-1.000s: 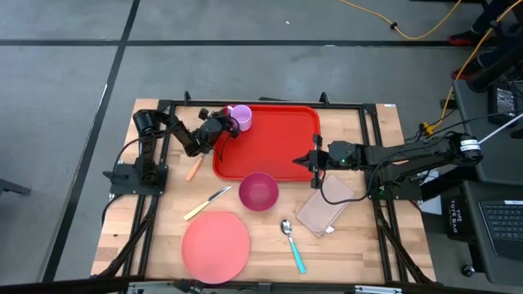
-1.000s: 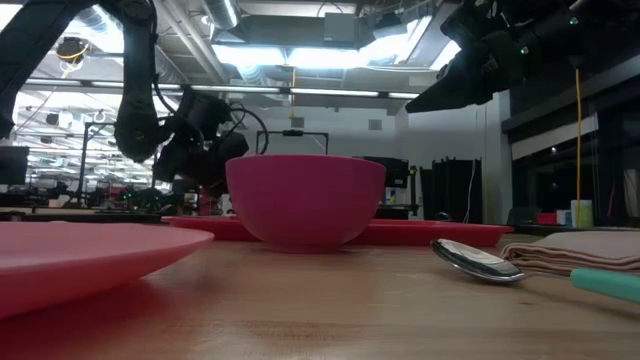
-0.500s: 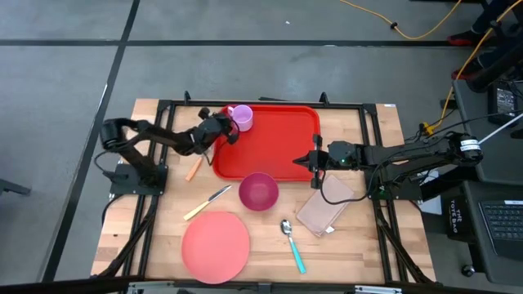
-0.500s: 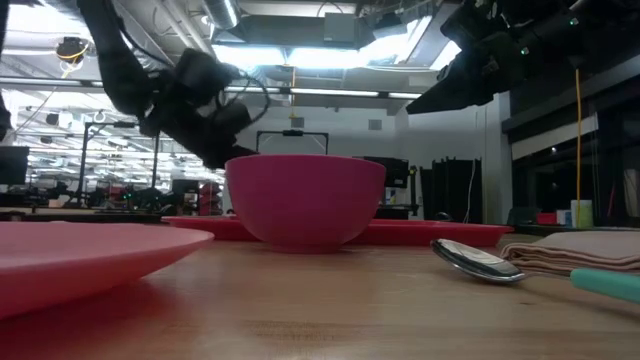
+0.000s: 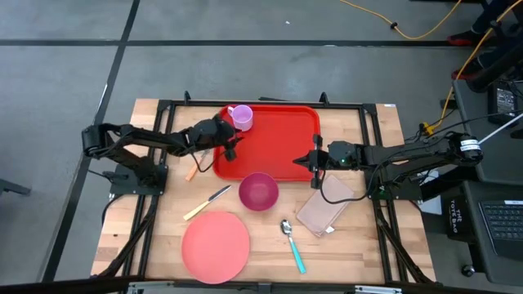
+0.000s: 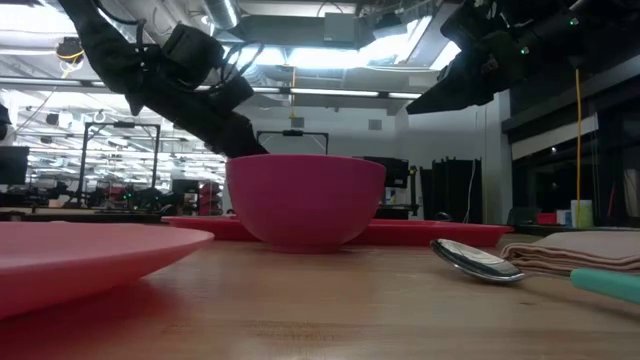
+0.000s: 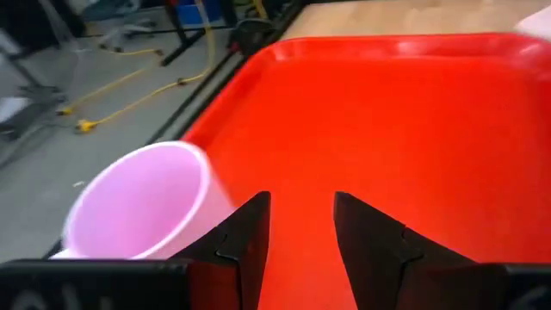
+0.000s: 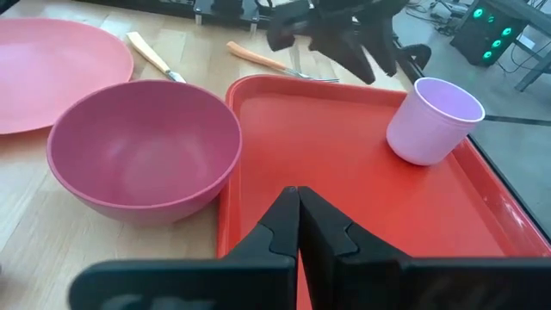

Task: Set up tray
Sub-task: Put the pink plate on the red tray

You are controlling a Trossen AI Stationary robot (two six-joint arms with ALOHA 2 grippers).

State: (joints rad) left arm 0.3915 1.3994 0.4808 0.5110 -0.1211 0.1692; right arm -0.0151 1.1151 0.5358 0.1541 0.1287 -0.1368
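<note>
The large flat bright red rectangular plastic tray lay at the wooden table's far middle, a pale lilac plastic cup upright in its far left corner. The left gripper hovered over its left edge, fingers apart and empty. The right gripper sat at its right edge, fingers together.

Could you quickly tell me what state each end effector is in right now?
Left end effector: open, empty, over the tray.
Right end effector: closed, empty, at the tray's edge.
</note>
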